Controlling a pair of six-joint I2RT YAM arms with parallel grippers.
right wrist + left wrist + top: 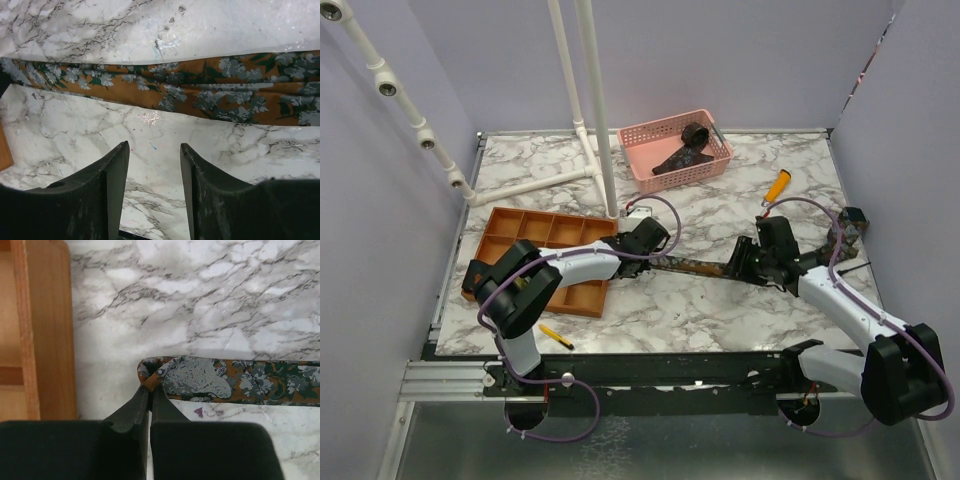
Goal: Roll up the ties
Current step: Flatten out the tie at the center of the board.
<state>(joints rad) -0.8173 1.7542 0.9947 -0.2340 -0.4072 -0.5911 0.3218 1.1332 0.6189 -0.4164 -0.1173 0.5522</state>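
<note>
A long tie (pixel 705 266) with an orange and grey-green floral pattern lies stretched flat on the marble table between my two grippers. My left gripper (pixel 150 386) is shut on its folded left end (pixel 150 377); in the top view the gripper (pixel 663 257) is at the strip's left end. The strip runs off to the right (pixel 250 382). My right gripper (pixel 154 150) is open and empty, just short of the tie (pixel 190 90), and sits partway along the strip in the top view (pixel 738 267). A rolled tie (pixel 696 134) and a dark flat one (pixel 676 160) lie in the pink basket (pixel 642 140).
An orange compartment tray (pixel 535 232) sits at the left, its edge close to my left gripper (pixel 47 340). A white pipe frame (pixel 592 110) stands at the back. An orange-handled tool (pixel 776 186), a dark patterned bundle (pixel 846 230) at the right edge, and a yellow pen (pixel 556 336) lie on the table.
</note>
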